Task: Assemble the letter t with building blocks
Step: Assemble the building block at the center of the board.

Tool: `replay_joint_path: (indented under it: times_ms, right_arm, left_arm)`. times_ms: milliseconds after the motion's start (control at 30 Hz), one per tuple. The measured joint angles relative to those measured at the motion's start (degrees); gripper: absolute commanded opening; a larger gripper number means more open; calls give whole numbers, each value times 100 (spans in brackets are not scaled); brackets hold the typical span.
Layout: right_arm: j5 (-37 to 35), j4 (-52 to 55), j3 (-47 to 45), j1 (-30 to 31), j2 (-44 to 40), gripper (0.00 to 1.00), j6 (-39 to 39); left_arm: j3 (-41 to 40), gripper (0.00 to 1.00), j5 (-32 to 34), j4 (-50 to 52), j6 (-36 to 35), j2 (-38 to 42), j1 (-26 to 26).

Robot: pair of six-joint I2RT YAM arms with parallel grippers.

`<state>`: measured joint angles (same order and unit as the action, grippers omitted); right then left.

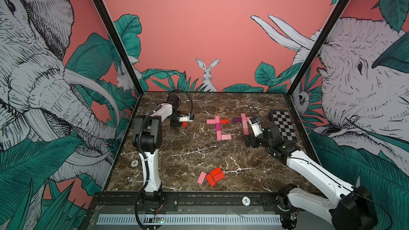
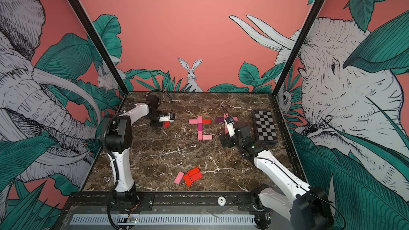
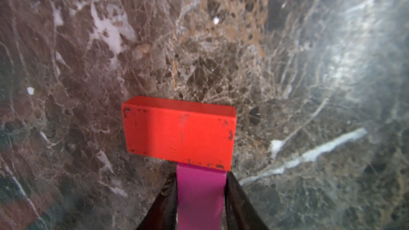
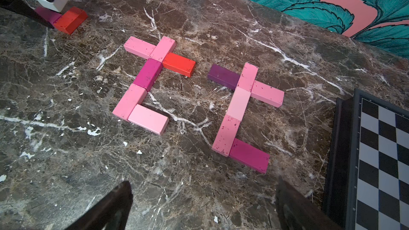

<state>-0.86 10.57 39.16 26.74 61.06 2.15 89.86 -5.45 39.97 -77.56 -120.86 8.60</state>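
My left gripper (image 3: 201, 180) is shut on a magenta block (image 3: 200, 198) at the far left of the table. That block's end meets the long side of a red block (image 3: 179, 132) lying crosswise on the marble; both top views show the red block (image 1: 184, 124) (image 2: 166, 124). A finished t of pink, magenta and red blocks (image 1: 218, 127) lies mid-table. A second t of pink, purple and magenta blocks (image 4: 239, 107) lies to its right. My right gripper (image 4: 203, 198) stands open and empty just in front of the second t. Loose red blocks (image 1: 215, 175) and a pink block (image 1: 201, 177) lie near the front.
A black-and-white checkered board (image 1: 284, 128) lies at the right edge, close beside my right arm. A round token (image 1: 134, 163) sits near the left arm's base and another token (image 1: 245, 200) on the front rail. Walls close the table on three sides.
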Motion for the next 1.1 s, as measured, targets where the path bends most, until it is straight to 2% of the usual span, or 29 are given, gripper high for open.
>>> replay_joint_path:
  times_ms: [700,1100]
  right_arm:
    - [0,0,0,0,0,98,0]
    - [0,0,0,0,0,98,0]
  left_arm:
    - [0,38,-70,-2,2,0,4]
    - [0,48,-101,-9,11,0,11]
